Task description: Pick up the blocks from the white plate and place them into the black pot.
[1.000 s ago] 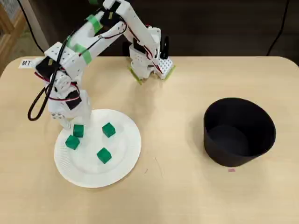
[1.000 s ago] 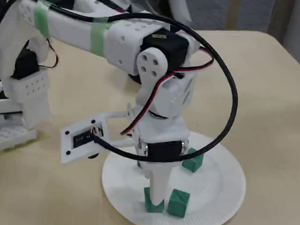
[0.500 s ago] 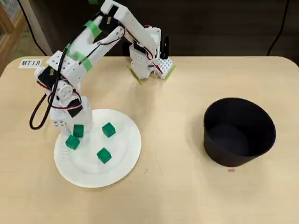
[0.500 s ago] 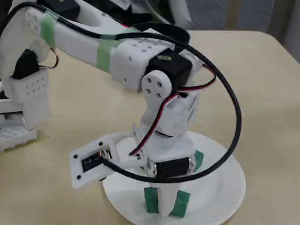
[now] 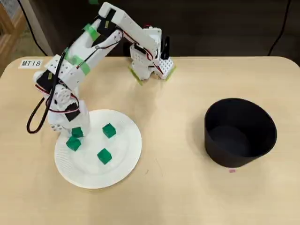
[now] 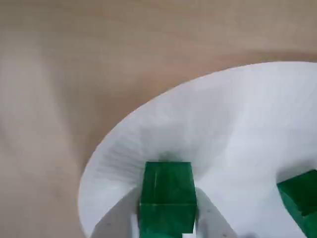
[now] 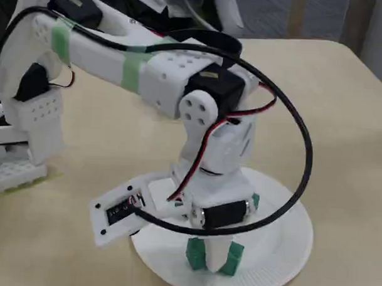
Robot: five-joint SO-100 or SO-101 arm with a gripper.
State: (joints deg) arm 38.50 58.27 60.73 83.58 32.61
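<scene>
While pincer (image 6: 167, 225) grips a green block (image 6: 167, 201) | white plate (image 5: 124, 159) | tan table (image 5: 178, 122) | dark backdrop

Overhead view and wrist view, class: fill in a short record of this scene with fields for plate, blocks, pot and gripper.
plate: large round white plate, left on the table
blocks: four small green cubes, all on the plate
pot: matte black round pot, right side, no cube visible inside
gripper: gripper down at the plate's rim, fingers either side of one green cube
</scene>
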